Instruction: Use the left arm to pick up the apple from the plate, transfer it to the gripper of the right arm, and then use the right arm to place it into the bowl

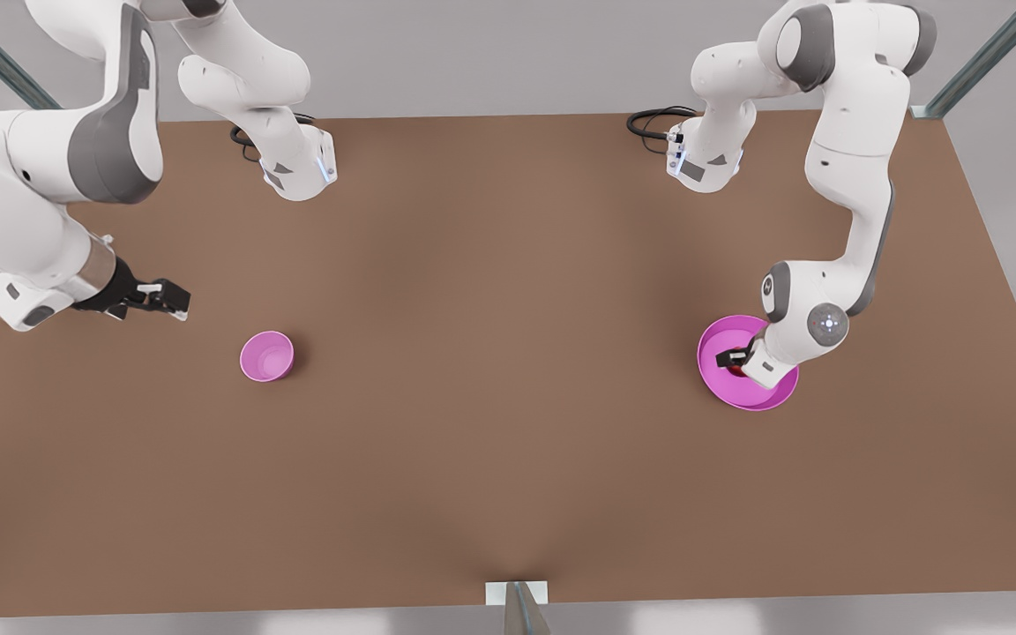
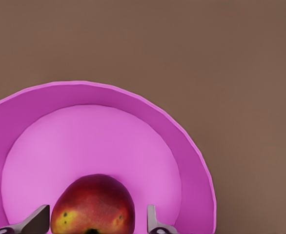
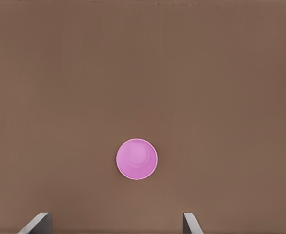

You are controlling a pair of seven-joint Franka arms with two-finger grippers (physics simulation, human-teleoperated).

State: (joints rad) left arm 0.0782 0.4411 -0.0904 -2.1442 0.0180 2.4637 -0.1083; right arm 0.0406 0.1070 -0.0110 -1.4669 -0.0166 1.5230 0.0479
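Red apple [image 2: 92, 204] on plate [image 2: 192, 161]; bowl [image 1: 266, 356] apart.

Brown tabletop [image 1: 490, 370], grey floor around, metal frame struts [image 1: 984, 57] at corners.

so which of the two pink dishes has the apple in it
The plate, the wide shallow dish on the front view's right. The apple sits in it between the left pincer's open fingers. The small deep bowl holds nothing.

The apple [image 2: 92, 204] sits on the magenta plate [image 2: 182, 141], between the left gripper [image 2: 96, 222]'s spread fingertips [image 2: 38, 219], gaps visible either side; brown table [image 2: 221, 48] beyond
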